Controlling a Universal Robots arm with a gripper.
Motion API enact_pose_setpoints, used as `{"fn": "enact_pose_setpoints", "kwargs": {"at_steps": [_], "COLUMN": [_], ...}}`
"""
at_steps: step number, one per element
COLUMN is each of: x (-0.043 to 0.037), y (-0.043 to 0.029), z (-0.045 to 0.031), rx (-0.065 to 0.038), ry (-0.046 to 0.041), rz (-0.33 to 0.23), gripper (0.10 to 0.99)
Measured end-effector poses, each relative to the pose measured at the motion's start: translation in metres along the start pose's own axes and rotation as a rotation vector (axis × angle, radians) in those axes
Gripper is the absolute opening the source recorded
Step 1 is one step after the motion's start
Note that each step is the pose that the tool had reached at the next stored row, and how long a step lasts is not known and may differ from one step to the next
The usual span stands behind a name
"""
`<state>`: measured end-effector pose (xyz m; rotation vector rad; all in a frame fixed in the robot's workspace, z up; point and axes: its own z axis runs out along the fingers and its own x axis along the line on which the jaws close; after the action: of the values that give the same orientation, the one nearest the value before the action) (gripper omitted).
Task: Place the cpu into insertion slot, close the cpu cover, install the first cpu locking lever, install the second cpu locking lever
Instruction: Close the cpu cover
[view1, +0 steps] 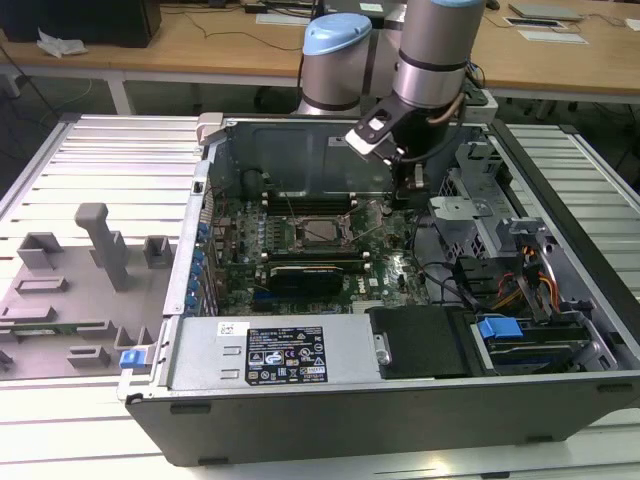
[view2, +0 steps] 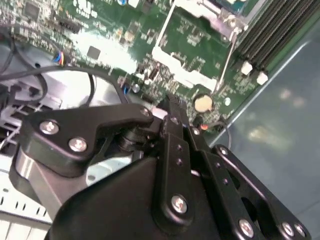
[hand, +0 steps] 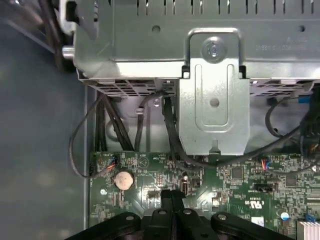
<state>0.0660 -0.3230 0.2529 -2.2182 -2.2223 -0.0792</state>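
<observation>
Black fingers (hand: 166, 200) of the gripper (hand: 172, 194) lie pressed together in the first wrist view, and we see nothing between them. Their tips hang over the green board (view1: 385, 270), near its edge and just beside a round coin battery (hand: 124, 179). Past the battery, dark cables (hand: 170, 135) run up under a silver bracket (hand: 214, 100).

In the exterior view the arm reaches down into the open case (view1: 400, 420), and the gripper stands to the exterior view's right of the slot (view1: 304, 236), apart from it. A pale grey square, the cpu (view1: 323, 231), sits inside the slot's dark rim. We cannot tell from here whether the cover lies flat over it.

In the second wrist view a thin wire lever (view2: 227, 57) runs along the board from the slot's metal corner towards the battery, with long dark memory slots (view2: 275, 30) beside it. The gripper touches neither the lever nor the slot.
</observation>
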Motion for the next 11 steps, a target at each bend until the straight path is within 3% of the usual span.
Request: {"fn": "enact_pose_setpoints", "kwargs": {"at_steps": [6, 11], "x": [-0.0004, -0.0005], "y": [0.0003, 0.0001], "z": [0.0123, 0.0161], "rx": [0.016, 0.019], "ry": [0.0000, -0.0001], "rz": [0.001, 0.001], "gripper": [0.106, 0.106]}}
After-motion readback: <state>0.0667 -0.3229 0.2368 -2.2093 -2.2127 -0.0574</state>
